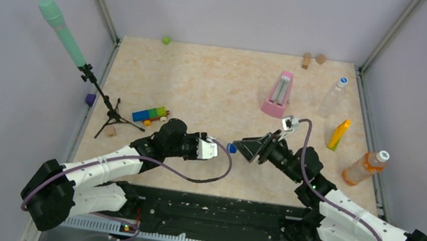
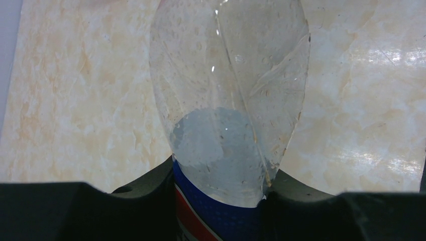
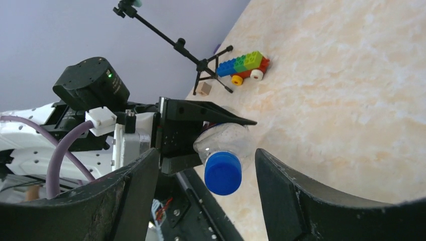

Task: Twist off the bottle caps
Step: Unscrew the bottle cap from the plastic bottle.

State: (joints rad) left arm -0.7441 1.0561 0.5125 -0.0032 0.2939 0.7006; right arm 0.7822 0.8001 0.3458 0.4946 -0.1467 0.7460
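My left gripper is shut on the short clear bottle with the blue label and holds it sideways above the table, neck toward the right arm. Its dark blue cap is on the neck and faces my right gripper. In the right wrist view the cap sits between the open fingers, touching neither. The taller clear bottle, with a pale cap, stands at the back right. The orange-tinted bottle, with a white cap, stands at the right edge.
A pink metronome stands behind the right gripper, and a slim yellow object is to its right. A toy brick car and a green microphone on a tripod stand are at the left. Small wooden blocks lie at the back.
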